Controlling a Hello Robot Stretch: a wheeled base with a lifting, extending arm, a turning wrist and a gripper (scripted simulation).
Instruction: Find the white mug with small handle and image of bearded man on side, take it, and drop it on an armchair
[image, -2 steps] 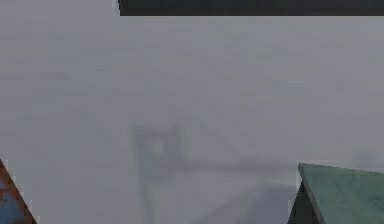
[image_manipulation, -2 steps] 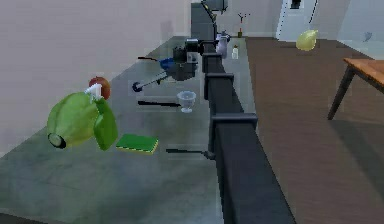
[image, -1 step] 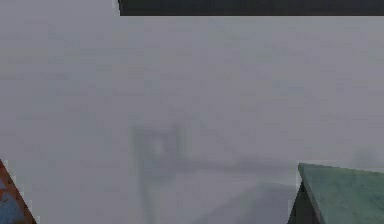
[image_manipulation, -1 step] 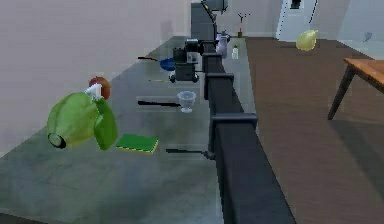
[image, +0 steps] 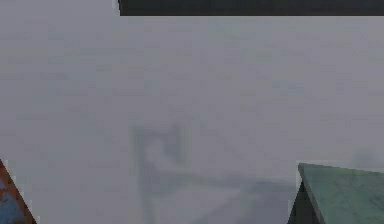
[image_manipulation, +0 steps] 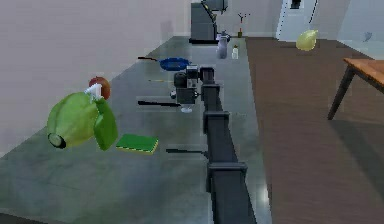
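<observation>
arm (image_manipulation: 226, 165) over counter (image_manipulation: 70, 190) — hand (image_manipulation: 152, 101), load unclear

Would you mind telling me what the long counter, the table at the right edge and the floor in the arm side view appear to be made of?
Counter: plain grey, slightly shiny, faintly mottled; probably stone or concrete, possibly laminate.
Table: warm orange-brown top, darker slanted leg; most likely wood.
Floor: dark brown, dull sheen; probably wood, though no boards can be made out.

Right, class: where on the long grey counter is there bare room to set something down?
Bare: the counter on the near side of the green pad, left of the arm. Crowded: around the gripper, up to the blue dish.
</observation>
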